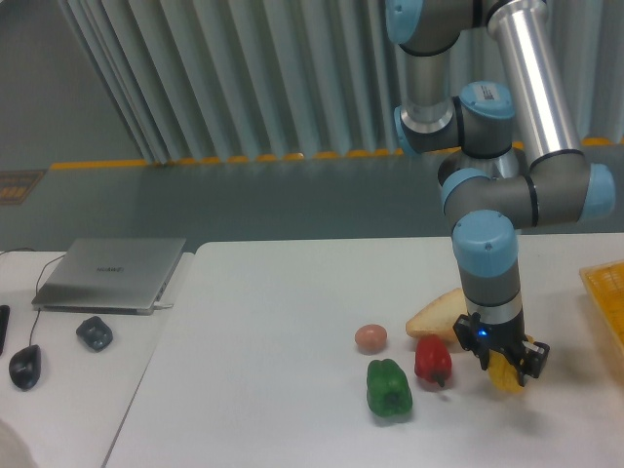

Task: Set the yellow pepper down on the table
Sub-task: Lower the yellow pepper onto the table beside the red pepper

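half the yellow pepper [506, 373] hidden by gripper [504, 368], jaws clenched on it, lower right, just above table [273, 390]. red pepper [432, 360] close left; bare tabletop right.

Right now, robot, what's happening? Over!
Hand shut on yellow pepper, low over table. Red pepper close beside it.

White table [273, 292] holds 2 peppers [389, 389], bread [439, 314], egg [370, 337].

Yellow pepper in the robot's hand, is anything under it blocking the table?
Nothing visible. The hand holds the yellow pepper over bare table; the red pepper sits beside it, not underneath.
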Available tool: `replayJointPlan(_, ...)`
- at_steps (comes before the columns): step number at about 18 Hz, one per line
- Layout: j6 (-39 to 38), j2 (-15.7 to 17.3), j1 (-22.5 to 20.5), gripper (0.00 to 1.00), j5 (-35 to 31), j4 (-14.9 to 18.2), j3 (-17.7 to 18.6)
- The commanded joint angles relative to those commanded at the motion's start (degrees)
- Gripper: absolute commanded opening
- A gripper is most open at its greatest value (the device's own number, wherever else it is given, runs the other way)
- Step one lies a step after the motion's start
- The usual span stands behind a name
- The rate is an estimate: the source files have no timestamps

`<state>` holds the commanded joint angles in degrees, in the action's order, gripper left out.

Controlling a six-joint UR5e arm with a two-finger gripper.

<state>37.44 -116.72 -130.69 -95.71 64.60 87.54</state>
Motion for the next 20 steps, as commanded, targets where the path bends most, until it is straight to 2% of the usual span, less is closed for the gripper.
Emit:
replayJointPlan(1, 0.3, 0.0, 0.0, 0.56, -0.1, 0.0, 0.1)
replayJointPlan(2, 0.3, 0.0, 0.0, 0.74, -0.3, 0.0, -0.1)
replayJointPlan(3, 0.5, 0.1, 0.0, 1.00, -0.3, -0.1, -0.2)
replayJointPlan(9, 0.9, 0.3, 0.0, 1.00, -0.4, -0.6, -0.4)
replayJointPlan(12, 1.7, 0.4, 0.0, 1.00, -0.5, -2.9, -0.9)
replayJointPlan(15, 10.5, 1.1, 0.0, 1.00, -2.5, -3.0, -1.3)
replayJointPlan(20, 19.1, 3.2, -0.4, 1.00, -3.2, -3.0, -1.4)
